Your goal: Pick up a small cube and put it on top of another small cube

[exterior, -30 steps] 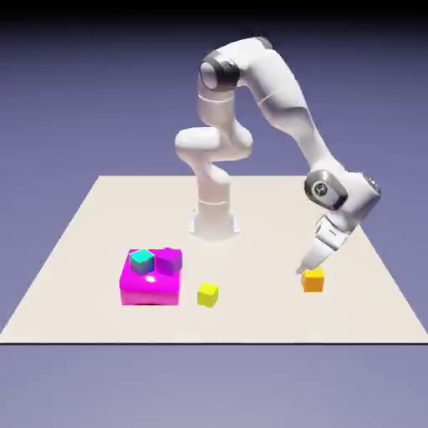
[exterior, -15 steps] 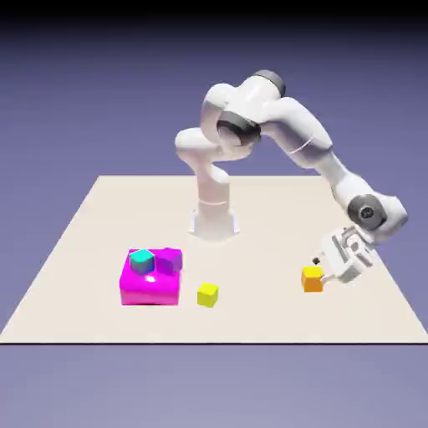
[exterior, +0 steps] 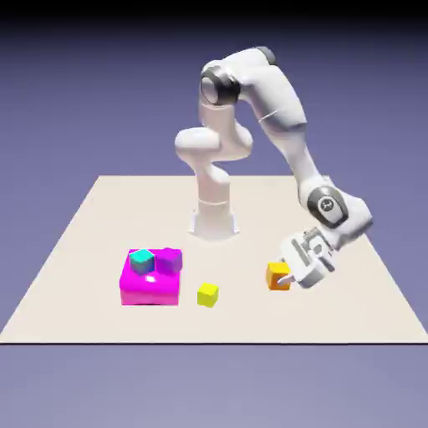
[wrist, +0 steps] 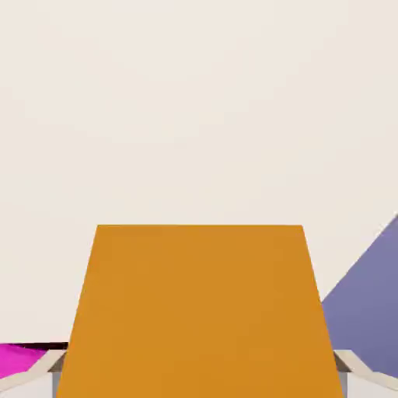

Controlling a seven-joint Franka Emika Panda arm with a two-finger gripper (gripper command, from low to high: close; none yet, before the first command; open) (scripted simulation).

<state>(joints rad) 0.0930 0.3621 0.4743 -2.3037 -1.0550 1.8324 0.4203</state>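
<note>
Orange cube [exterior: 278,277] pinched between the fingers [exterior: 292,279], one on either side of it! It's over on the exterior view's right, at the tilted hand, and whether it's touching the worktop [exterior: 236,322] I can't tell. Yellow cube [exterior: 207,295] sits well apart, near the magenta block [exterior: 150,289], which carries the cyan cube [exterior: 142,260] and a purple one [exterior: 170,261]!

From here I'm seeing plain orange on the cube [exterior: 278,277] at four o'clock, and lemon yellow is colouring the smaller-looking cube [exterior: 207,295] at six o'clock.
</note>
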